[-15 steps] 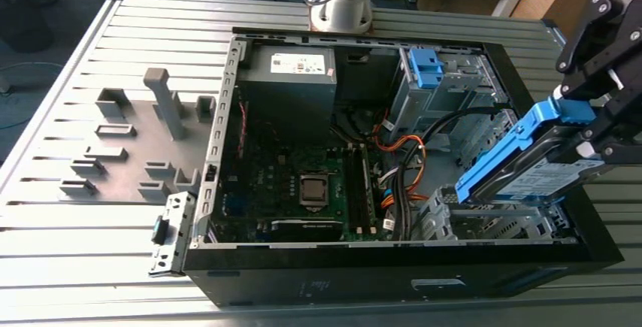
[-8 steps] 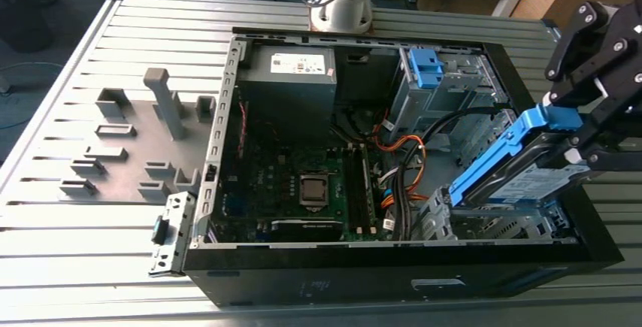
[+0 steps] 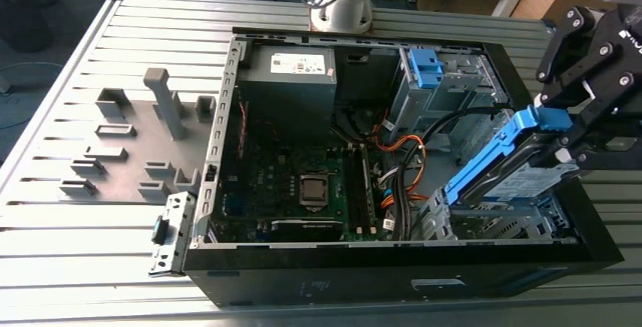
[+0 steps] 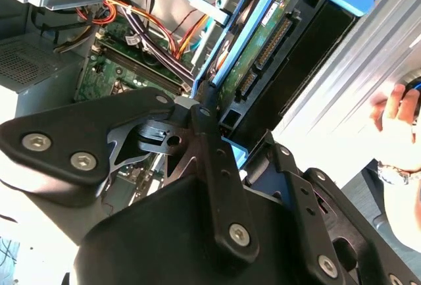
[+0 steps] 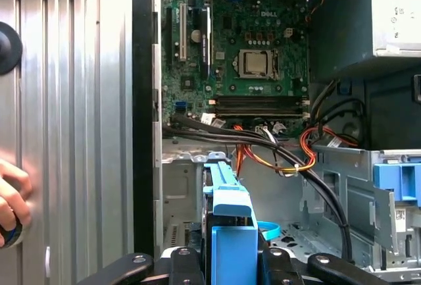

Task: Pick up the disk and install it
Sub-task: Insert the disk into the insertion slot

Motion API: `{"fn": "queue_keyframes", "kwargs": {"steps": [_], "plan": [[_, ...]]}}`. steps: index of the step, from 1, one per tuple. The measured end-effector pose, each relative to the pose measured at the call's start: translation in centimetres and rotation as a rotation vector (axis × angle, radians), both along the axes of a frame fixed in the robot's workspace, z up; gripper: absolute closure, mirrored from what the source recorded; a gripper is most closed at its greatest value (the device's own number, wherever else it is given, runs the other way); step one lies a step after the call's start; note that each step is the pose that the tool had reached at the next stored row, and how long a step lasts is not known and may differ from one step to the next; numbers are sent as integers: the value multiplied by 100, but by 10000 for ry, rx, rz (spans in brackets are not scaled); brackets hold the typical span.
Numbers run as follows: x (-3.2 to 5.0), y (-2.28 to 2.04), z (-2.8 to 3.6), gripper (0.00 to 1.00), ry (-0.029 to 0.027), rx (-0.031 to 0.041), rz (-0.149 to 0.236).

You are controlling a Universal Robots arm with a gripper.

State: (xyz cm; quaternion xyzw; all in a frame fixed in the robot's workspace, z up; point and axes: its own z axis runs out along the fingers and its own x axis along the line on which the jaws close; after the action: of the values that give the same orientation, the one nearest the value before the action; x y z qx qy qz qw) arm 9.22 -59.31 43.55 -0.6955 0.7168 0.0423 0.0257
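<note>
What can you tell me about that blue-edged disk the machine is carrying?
The disk is a flat metal drive framed by blue plastic rails, with a blue tab at its upper end. The gripper is clamped on it near that tab. It hangs tilted, lower end dipping into the metal drive cage at the open computer case's corner. In the second wrist view its underside shows a green circuit board with black connectors.

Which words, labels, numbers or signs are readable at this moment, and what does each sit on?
No text here can be quoted.
On the power-supply box, a white sticker: print too small to read.
On the disk, its label: too small to read.
On the motherboard, white markings: too small to read.
On the drive cage, a small sticker: too small to read.
</note>
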Motion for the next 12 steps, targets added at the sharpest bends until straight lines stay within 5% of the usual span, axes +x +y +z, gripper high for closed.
{"fn": "queue_keyframes", "kwargs": {"steps": [4,12], "plan": [[-1,34,-31,64,0,1,200],[-15,36,-118,64,0,-79,150]]}}
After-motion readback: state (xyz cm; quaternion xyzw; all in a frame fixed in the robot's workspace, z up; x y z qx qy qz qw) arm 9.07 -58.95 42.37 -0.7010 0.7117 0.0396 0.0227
